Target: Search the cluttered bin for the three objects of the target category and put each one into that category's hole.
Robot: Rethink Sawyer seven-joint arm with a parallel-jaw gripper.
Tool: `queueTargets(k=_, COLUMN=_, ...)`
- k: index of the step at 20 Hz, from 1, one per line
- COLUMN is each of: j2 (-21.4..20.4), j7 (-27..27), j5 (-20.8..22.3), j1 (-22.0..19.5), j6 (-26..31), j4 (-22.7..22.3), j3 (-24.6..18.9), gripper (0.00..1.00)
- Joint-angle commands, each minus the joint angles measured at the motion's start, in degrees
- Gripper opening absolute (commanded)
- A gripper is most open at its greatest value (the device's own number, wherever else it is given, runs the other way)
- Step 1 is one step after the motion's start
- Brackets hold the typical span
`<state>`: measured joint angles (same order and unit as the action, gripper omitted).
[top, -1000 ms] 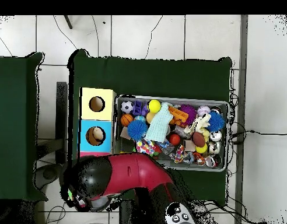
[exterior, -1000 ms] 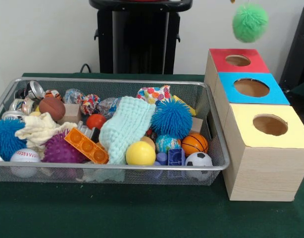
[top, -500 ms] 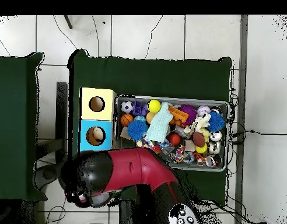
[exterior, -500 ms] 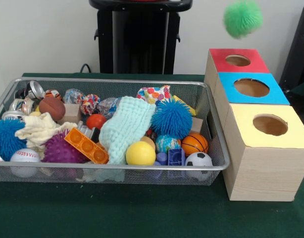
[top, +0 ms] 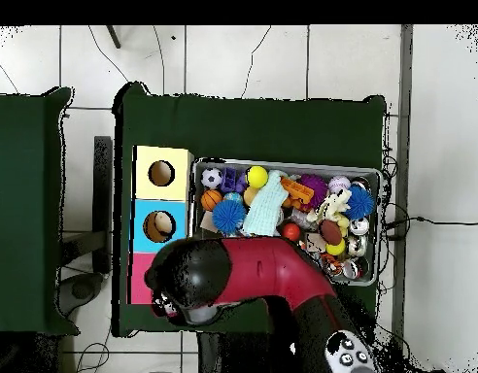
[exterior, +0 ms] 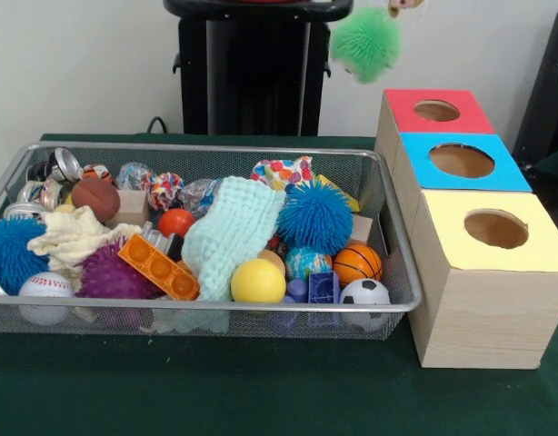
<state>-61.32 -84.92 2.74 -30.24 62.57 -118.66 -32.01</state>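
Note:
The green fuzzy spiky ball (exterior: 365,41) hangs in the air near the top of the front view, left of the red-topped box and above the bin's far right corner. It dangles from the gripper, which is almost wholly above the picture's edge. A small tan bit (exterior: 403,6) shows beside the ball at that edge; I cannot tell what it is. The red box's round hole (exterior: 436,110) is uncovered. The wire-mesh bin (exterior: 206,146) is full of clutter. I cannot make out any stuffed toy in it. In the overhead view the arm's black end (top: 189,282) covers the red box (top: 139,282).
The blue-topped box (exterior: 462,161) and yellow-topped box (exterior: 495,229) stand in a row nearer the camera than the red one. The bin holds a blue spiky ball (exterior: 314,216), a pale green knitted cloth (exterior: 232,234), a yellow ball (exterior: 258,281), an orange brick (exterior: 158,267) and several small balls.
In the front view the green ball has swung left, from above the red box to left of it. In the overhead view the arm has swung right, over the red box, toward the bin.

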Motion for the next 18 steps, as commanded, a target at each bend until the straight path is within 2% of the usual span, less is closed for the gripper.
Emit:
queueTargets(k=1, j2=10.6, j7=9.9, j5=10.1, j1=-5.1, j6=-11.5, j4=8.7, j3=-1.4, gripper=0.00)
queueTargets(k=6, j2=15.5, j7=10.2, j5=15.0, j1=-6.8, j6=-13.4, j4=13.6, j3=-2.0, gripper=0.00)
queueTargets(k=9, j2=21.0, j7=11.7, j5=18.6, j1=-8.2, j6=-18.0, j4=17.8, j3=-2.5, gripper=0.00)
queueTargets(k=11, j2=23.1, j7=12.3, j5=20.5, j1=-8.6, j6=-18.1, j4=20.4, j3=-2.8, gripper=0.00)
queueTargets(k=18, j2=27.0, j7=12.2, j5=25.1, j1=-8.8, j6=-18.9, j4=25.3, j3=-4.0, gripper=0.00)
